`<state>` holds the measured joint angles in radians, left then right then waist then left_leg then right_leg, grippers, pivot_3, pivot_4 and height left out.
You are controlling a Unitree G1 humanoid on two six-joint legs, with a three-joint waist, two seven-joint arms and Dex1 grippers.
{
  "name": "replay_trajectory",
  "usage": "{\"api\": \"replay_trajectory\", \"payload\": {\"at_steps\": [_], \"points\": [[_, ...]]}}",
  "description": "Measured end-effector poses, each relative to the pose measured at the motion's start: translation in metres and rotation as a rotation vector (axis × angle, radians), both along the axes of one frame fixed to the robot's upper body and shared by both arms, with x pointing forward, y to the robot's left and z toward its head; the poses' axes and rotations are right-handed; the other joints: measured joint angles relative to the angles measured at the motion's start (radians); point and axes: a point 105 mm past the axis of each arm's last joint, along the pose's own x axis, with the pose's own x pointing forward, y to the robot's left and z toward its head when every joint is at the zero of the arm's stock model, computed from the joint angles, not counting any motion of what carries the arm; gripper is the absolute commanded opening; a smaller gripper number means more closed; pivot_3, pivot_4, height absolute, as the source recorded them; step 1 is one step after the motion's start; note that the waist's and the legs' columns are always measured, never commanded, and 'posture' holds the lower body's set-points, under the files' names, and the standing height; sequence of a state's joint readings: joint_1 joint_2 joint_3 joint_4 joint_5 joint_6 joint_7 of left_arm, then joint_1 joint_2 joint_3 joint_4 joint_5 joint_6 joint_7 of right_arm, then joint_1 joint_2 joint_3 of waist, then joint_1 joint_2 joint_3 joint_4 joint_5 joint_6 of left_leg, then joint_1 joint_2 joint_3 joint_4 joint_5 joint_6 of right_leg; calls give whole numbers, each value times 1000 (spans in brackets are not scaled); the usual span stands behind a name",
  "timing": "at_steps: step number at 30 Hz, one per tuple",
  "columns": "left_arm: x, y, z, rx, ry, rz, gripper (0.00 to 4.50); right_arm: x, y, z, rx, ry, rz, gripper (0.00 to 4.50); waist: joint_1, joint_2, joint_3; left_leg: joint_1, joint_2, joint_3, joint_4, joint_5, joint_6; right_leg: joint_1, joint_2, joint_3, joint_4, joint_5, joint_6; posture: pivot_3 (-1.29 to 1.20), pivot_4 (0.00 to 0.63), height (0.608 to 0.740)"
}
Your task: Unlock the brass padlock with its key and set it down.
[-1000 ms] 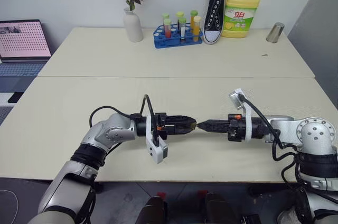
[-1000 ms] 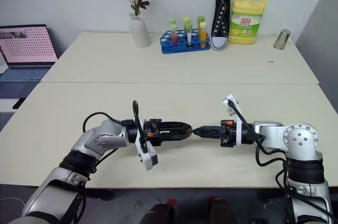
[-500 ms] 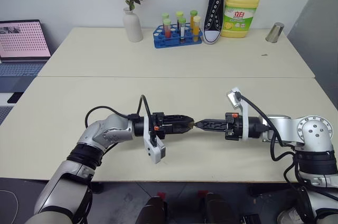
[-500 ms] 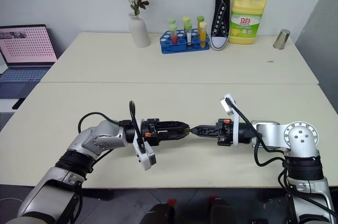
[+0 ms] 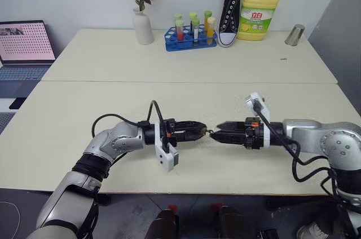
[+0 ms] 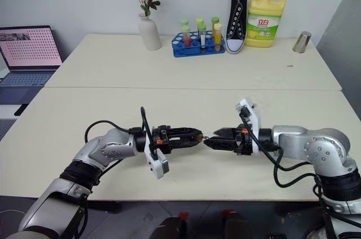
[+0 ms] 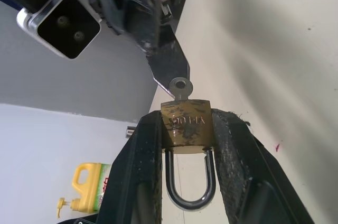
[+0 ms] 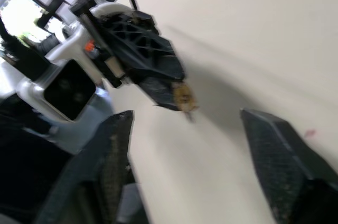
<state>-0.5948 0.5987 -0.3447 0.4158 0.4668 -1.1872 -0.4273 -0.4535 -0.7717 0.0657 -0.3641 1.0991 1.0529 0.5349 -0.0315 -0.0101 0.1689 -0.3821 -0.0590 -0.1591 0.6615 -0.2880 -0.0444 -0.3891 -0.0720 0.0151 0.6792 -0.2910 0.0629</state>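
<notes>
Your right gripper has spread its jaws and let go of the key, which sits in the padlock pinched between your left gripper's jaws above the worktop; shackle looks unreleased.

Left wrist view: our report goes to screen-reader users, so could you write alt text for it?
The left gripper clamps a brass padlock between its black fingers, shackle towards the wrist, a key in its end. The right gripper's finger hangs just beyond.
</notes>
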Motion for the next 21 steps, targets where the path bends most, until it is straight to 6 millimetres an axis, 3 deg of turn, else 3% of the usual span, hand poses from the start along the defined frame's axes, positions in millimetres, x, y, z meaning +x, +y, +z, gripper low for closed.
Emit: {"api": "replay_trajectory", "payload": {"at_steps": [2, 9, 17, 21], "points": [[0, 0, 1, -8, 7, -2, 967, 0, -1, -6, -30, -60, 8, 3443, -1, 0, 0, 0, 0, 0, 0, 0, 0, 0, 0, 0, 0, 0, 0, 0, 150, 740], [-2, -2, 0, -8, 21, -15, 967, -11, 29, -7, 94, -103, 92, 3443, 0, 0, 0, 0, 0, 0, 0, 0, 0, 0, 0, 1, 0, 0, 0, 0, 150, 740], [-3, -3, 0, -9, 24, -17, 967, -2, 30, -6, 92, -115, 81, 3443, 2, 0, 0, 0, 0, 0, 0, 0, 0, 0, 0, 0, 0, 0, 0, 0, 150, 740], [-2, -3, 0, -12, 25, -16, 967, -1, 31, -10, 86, -105, 83, 2113, 1, 0, 0, 0, 0, 0, 0, 0, 0, 0, 0, 1, 0, 0, 0, 0, 150, 740]]}}
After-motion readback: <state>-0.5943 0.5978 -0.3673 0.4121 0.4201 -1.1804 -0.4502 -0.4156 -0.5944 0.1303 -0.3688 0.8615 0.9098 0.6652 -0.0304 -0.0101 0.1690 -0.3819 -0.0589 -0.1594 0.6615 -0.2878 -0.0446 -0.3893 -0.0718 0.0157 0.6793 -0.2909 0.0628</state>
